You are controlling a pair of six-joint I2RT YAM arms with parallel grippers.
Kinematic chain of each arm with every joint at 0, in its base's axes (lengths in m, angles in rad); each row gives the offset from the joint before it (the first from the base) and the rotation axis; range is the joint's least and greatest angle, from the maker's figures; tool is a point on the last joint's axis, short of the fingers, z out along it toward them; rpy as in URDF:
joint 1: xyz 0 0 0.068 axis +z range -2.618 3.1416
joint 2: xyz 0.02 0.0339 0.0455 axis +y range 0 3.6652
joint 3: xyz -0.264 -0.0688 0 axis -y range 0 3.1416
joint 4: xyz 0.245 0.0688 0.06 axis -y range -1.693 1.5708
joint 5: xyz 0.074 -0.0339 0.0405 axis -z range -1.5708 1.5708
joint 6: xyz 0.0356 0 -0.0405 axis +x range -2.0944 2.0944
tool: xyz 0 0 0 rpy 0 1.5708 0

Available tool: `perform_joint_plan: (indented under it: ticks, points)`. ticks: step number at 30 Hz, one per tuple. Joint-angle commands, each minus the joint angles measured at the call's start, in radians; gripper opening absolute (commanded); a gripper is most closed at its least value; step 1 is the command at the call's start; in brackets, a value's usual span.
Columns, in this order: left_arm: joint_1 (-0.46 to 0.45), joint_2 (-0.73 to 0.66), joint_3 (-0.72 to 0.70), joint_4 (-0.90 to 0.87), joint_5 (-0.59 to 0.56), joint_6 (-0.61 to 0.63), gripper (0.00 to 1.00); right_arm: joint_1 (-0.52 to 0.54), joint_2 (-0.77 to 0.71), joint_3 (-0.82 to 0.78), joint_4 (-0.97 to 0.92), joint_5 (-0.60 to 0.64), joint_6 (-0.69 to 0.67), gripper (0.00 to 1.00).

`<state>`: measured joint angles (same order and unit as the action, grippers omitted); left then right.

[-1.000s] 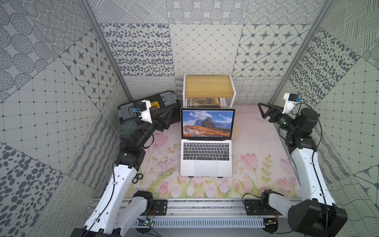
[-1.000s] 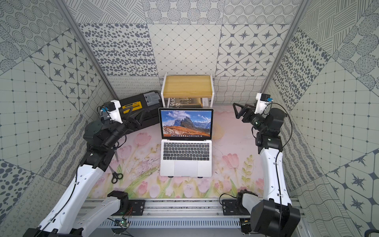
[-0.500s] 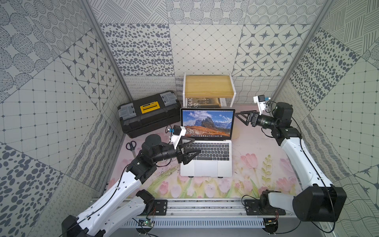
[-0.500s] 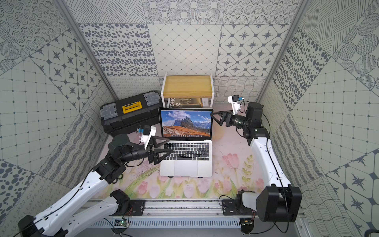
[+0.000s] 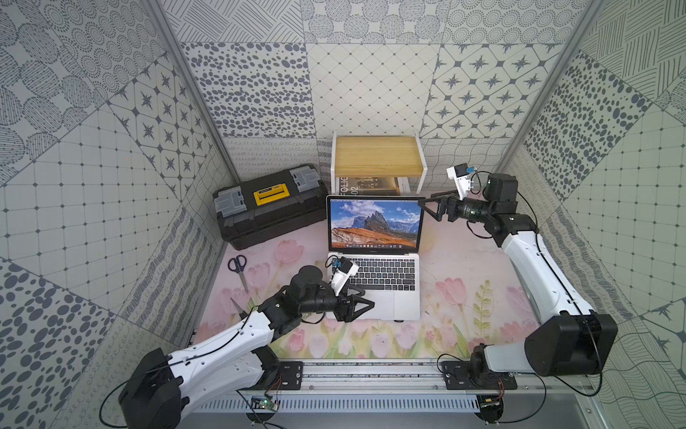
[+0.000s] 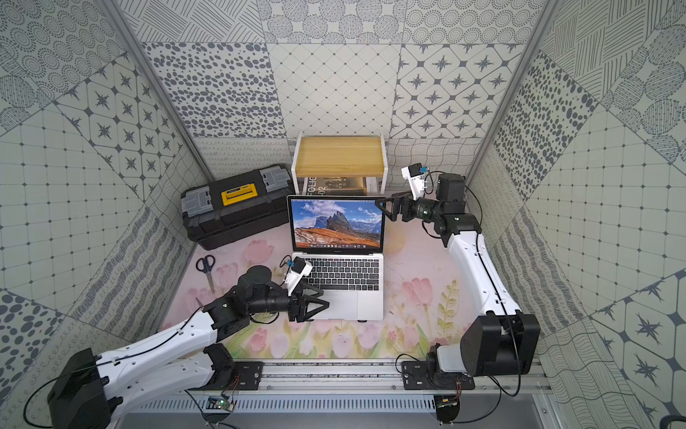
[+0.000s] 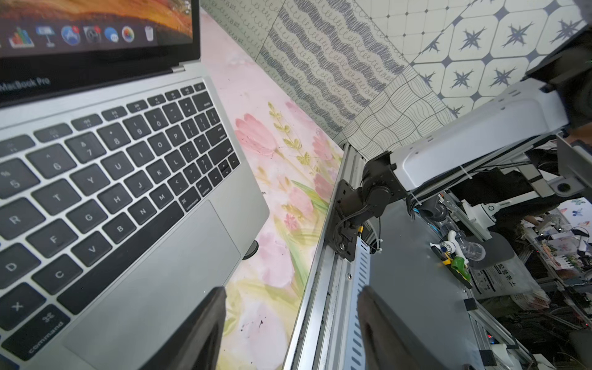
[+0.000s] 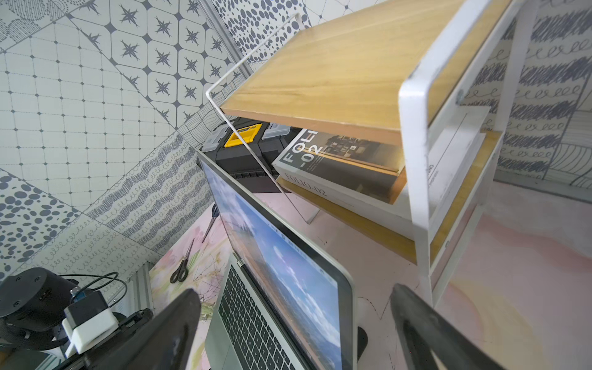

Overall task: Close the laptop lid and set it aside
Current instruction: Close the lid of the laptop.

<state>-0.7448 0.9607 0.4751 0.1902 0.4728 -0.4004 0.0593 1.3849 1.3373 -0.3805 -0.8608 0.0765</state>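
And there's the laptop (image 5: 393, 304), silver-grey with black keys and a big trackpad, sitting square in the middle of the scene. The laptop lid (image 5: 375, 223) stands open on the far side (display lit, mountain wallpaper, black border), facing near.

Grey-patterned tile walls (image 5: 371, 93) enclose a pink tulip-print mat (image 5: 464, 260), with a wooden shelf (image 5: 378, 156) at the back.
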Motion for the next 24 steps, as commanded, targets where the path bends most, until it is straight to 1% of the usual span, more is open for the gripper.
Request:
perform_joint_plan:
  ticks: [1, 3, 5, 7, 8, 14, 17, 21, 24]
  points:
    - [-0.034, 0.035, -0.042, 0.135, -0.114, -0.062, 0.68, 0.037, -0.045, 0.069, -0.07, 0.052, -0.142, 0.97]
    - [-0.042, 0.052, -0.045, 0.134, -0.135, -0.067, 0.68, 0.084, -0.032, 0.156, -0.207, 0.104, -0.245, 0.97]
    - [-0.044, 0.069, -0.046, 0.133, -0.145, -0.071, 0.68, 0.149, 0.013, 0.266, -0.336, 0.18, -0.35, 0.97]
    - [-0.046, 0.084, -0.049, 0.139, -0.147, -0.079, 0.68, 0.216, 0.076, 0.375, -0.463, 0.271, -0.427, 0.97]
    - [-0.049, 0.089, -0.051, 0.147, -0.151, -0.083, 0.68, 0.242, 0.105, 0.425, -0.513, 0.298, -0.457, 0.97]
    - [-0.059, 0.117, -0.085, 0.176, -0.204, -0.12, 0.66, 0.363, 0.287, 0.715, -0.772, 0.396, -0.572, 0.97]
    - [-0.063, 0.135, -0.091, 0.183, -0.209, -0.126, 0.65, 0.41, 0.403, 0.867, -0.886, 0.438, -0.615, 0.97]
    - [-0.072, 0.153, -0.105, 0.208, -0.225, -0.137, 0.64, 0.425, 0.532, 1.09, -1.016, 0.432, -0.643, 0.97]
    - [-0.082, 0.17, -0.116, 0.23, -0.238, -0.145, 0.64, 0.428, 0.601, 1.202, -1.064, 0.431, -0.655, 0.97]
